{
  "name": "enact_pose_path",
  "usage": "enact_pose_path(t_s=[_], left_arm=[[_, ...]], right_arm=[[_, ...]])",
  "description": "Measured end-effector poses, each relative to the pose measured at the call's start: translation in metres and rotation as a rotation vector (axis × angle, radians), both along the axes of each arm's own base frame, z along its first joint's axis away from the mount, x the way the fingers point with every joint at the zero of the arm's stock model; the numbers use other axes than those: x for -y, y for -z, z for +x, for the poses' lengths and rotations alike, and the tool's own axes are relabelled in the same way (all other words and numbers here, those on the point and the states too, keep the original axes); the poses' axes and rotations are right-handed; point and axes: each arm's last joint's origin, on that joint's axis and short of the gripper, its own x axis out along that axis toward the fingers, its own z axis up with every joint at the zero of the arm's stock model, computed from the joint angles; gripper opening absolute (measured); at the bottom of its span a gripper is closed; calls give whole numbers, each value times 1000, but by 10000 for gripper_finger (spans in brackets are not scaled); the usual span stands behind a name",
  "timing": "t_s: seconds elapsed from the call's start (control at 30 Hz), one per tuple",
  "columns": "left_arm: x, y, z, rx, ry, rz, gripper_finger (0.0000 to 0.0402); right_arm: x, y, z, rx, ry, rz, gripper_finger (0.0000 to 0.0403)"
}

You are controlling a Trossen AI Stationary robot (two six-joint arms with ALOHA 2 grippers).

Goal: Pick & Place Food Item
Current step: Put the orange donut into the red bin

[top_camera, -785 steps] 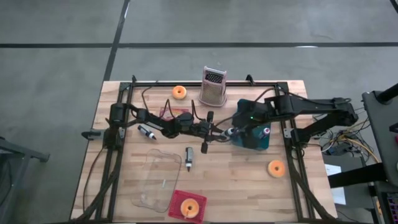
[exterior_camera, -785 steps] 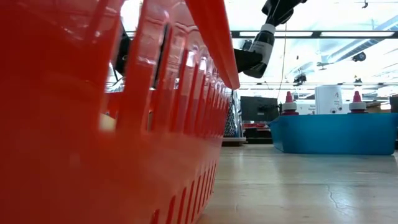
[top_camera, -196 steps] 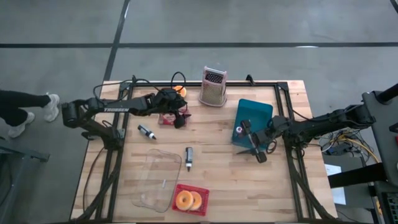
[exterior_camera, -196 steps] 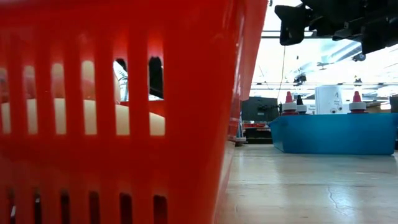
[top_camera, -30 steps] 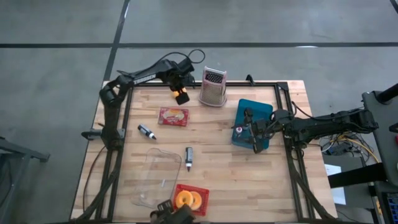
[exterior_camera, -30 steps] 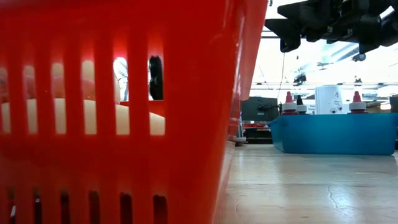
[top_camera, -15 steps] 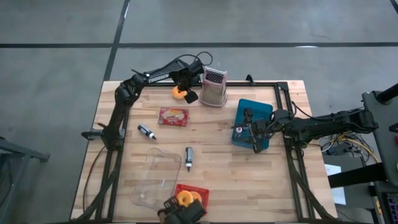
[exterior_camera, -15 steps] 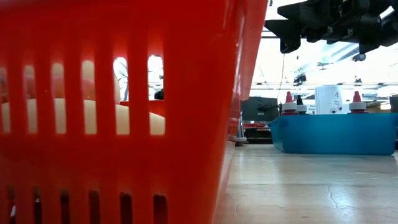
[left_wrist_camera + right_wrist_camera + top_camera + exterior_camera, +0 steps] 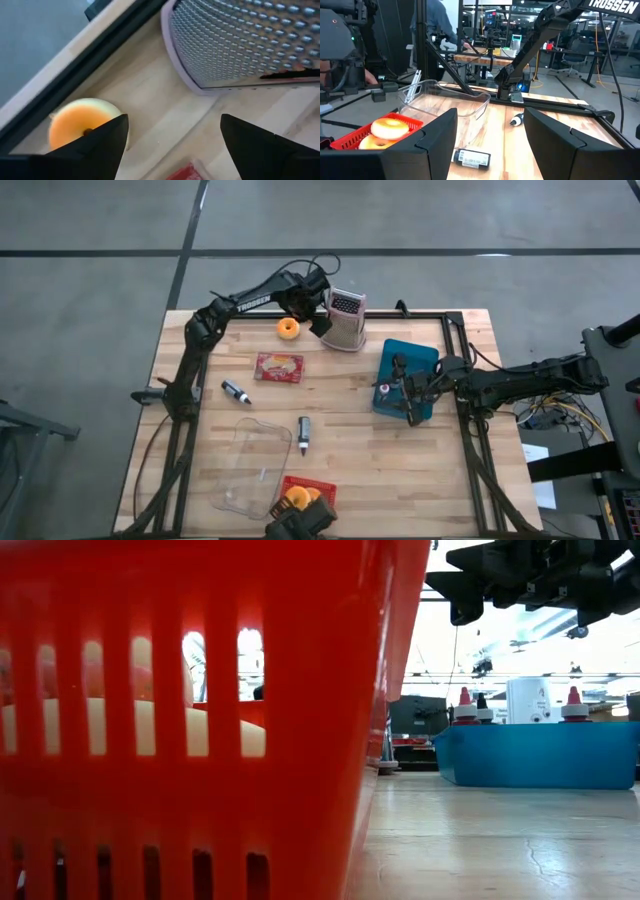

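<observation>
light: bright, even | glare: ceiling lamps (low view) | blur: red basket point(image 9: 200, 720)

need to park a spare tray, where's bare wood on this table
Widest bare patch: front right, between the blue bin, the black marker and the red basket. The left edge beside the clear container is taken up by frame rails and a cable. Crowded at the back: donut, grater, left end effector.
</observation>
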Motion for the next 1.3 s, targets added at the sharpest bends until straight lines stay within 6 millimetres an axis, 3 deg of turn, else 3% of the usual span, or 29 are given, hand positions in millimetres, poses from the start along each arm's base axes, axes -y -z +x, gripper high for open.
enact_pose_path(t_s=[0.37, 0.93, 1.3], left_arm=[[1, 31, -2, -154, -81, -66, 317], [-10, 35, -14, -203, -140, -53, 317], [-24, 41, -38, -284, -83, -127, 317]], right_arm=[[0, 1, 0, -6, -1, -15, 224], [-1, 2, 0, -15, -9, -17, 224], [-1, -1, -2, -2, -9, -22, 224]])
